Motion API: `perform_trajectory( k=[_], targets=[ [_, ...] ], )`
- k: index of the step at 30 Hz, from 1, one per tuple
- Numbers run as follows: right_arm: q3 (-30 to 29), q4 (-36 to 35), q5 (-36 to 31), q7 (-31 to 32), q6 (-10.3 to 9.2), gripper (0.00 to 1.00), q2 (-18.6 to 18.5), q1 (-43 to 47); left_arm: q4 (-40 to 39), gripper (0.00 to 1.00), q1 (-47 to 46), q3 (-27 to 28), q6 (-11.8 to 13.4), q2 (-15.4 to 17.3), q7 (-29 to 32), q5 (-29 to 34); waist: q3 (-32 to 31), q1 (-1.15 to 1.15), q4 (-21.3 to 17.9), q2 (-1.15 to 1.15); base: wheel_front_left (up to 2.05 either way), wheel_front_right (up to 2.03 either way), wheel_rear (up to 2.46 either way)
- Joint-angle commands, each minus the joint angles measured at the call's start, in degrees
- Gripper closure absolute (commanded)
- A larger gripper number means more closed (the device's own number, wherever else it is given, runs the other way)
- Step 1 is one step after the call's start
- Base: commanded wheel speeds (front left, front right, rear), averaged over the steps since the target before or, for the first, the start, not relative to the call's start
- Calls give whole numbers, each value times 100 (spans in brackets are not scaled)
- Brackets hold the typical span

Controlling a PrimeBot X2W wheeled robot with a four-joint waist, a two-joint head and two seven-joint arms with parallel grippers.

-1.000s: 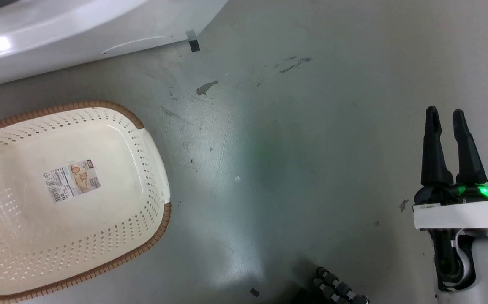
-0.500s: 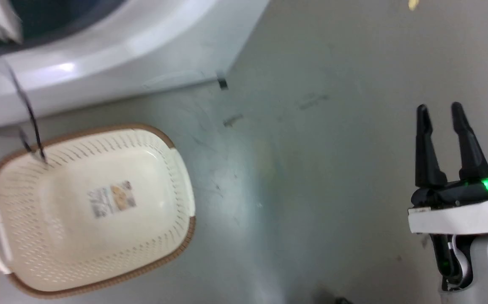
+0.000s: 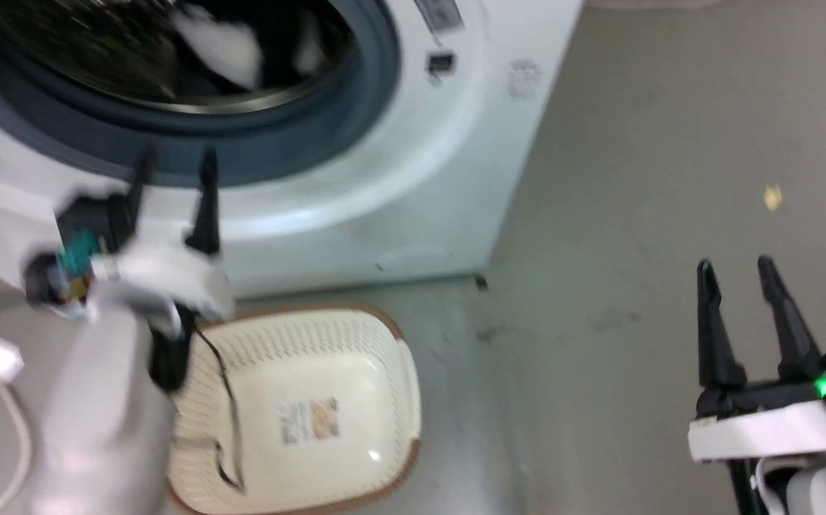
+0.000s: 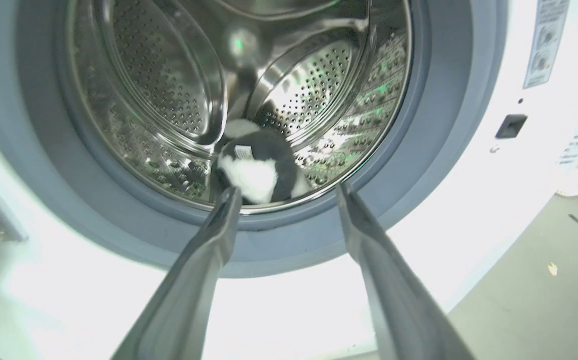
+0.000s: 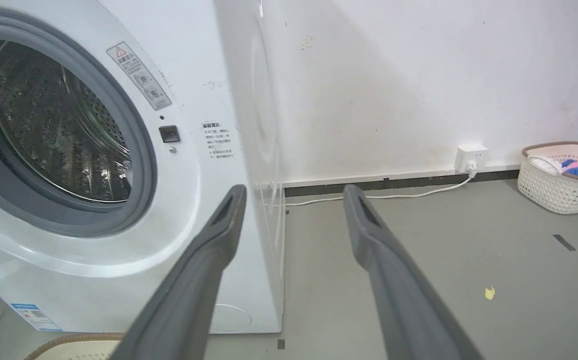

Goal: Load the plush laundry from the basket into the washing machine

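The black and white plush laundry (image 4: 256,167) lies low inside the steel drum (image 4: 168,90) of the white washing machine (image 3: 413,214); it also shows blurred as the plush laundry (image 3: 223,46) in the head view. My left gripper (image 3: 173,161) stands open just in front of the grey door seal (image 4: 419,165), holding nothing, its fingers (image 4: 208,265) outside the opening. The cream basket (image 3: 355,343) sits on the floor below the machine, only its paper label (image 3: 309,420) on its floor. At the lower right my right gripper (image 3: 734,268) hangs open over bare floor.
A second pale basket (image 5: 561,175) with coloured clothes stands by the far wall, near a wall socket (image 5: 471,155) and white cable. A yellow scrap (image 5: 489,293) lies on the grey floor. A thin black cable (image 3: 227,415) hangs from my left arm over the basket.
The head view has swung upward, so the washer's drum opening and my left gripper have come into the picture. The right gripper keeps its open pose.
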Motion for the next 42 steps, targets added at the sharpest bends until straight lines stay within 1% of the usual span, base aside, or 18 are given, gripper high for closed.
perform_trajectory(
  k=[1, 6, 9, 11, 15, 18, 20, 23, 29, 31, 32, 42],
  targets=[
    [33, 35, -14, -24, -5, 0, -3, 150, -208, 0, 390, 91, 13, -133, -24, -69, -811, 2, 643, 0, 0, 0, 0],
    [187, 80, -65, -24, -5, 0, -3, 468, -1006, 0, 1606, 331, 122, -457, -24, -66, -1284, 2, 879, 0, 0, 0, 0],
    [182, 80, -65, -24, -5, 0, -3, 626, -1454, 0, 2236, 382, 230, -565, -24, 95, -1465, 2, 989, 0, 0, 0, 0],
    [195, 90, -77, -24, -5, 0, -3, 713, -1733, 0, 2623, 320, 317, -587, -24, 337, -1561, 2, 1050, 0, 0, 0, 0],
    [315, 117, -215, -24, -5, 0, -3, 877, -2112, 0, 3308, 260, 495, -717, -24, 616, -1688, 2, 1121, 0, 0, 0, 0],
    [355, 164, -237, -24, -5, 0, -3, 967, -2312, 0, 3729, 336, 613, -904, -24, 521, -1738, 2, 1133, 0, 0, 0, 0],
    [369, 206, -226, -24, -5, 0, -3, 1022, -2376, 0, 3952, 359, 660, -998, -25, 437, -1757, 2, 1142, 0, 0, 0, 0],
    [384, 264, -206, -24, -5, 0, -3, 1064, -2459, 0, 4104, 322, 700, -1053, -25, 508, -1766, 2, 1167, 0, 0, 0, 0],
    [413, 347, -175, -24, -5, 0, -3, 1105, -2562, 0, 4170, 297, 701, -1097, -25, 730, -1806, 2, 1197, 0, 0, 0, 0],
    [389, 400, -14, -24, -5, 0, -3, 1115, -2598, 0, 4193, 287, 646, -1111, -25, 721, -1818, 2, 1197, 0, 0, 0, 0],
    [383, 392, -2, 3, -1, 100, 1, 1006, -2584, 100, 4115, 303, 649, -1093, 2, 707, -1819, 2, 1197, 0, 0, 0, 0],
    [384, 372, -18, 94, 0, 100, 0, 985, -2645, 100, 4107, 327, 647, -1106, 99, 765, -1813, 3, 1182, 0, 0, 0, 0]
  ],
)
